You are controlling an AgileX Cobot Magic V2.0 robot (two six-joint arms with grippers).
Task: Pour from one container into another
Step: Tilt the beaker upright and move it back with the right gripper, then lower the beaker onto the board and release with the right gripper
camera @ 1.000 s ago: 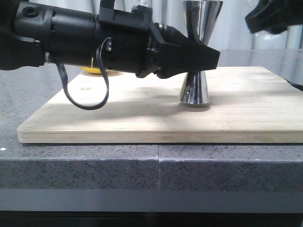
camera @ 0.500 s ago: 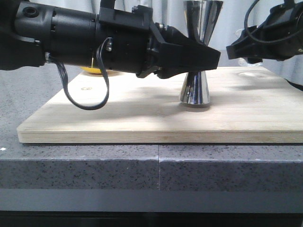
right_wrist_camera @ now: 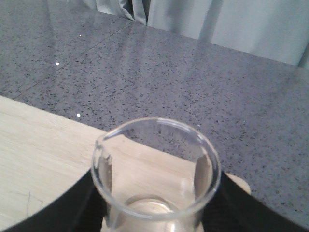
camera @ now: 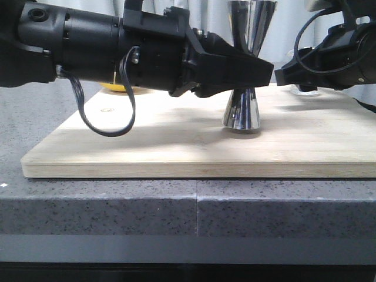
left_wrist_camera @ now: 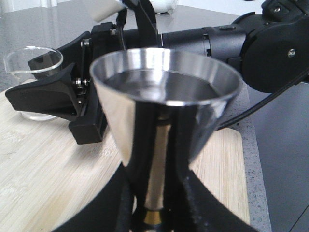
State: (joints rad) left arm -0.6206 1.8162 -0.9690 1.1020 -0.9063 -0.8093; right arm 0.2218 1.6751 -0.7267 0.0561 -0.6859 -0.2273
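- The left gripper is clamped on the waist of the jigger, which stands upright on the board atop the table.
- The right gripper has its fingers on both sides of the beaker, upright at the board's far right corner; contact is unclear.

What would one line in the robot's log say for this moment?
left gripper: around jigger waist | right gripper: around beaker | both on board | pour: done

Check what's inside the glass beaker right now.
The beaker looks empty: clear walls, bare base, wooden board showing through. The right end effector covers its lower outside; a thin liquid film can't be ruled out.
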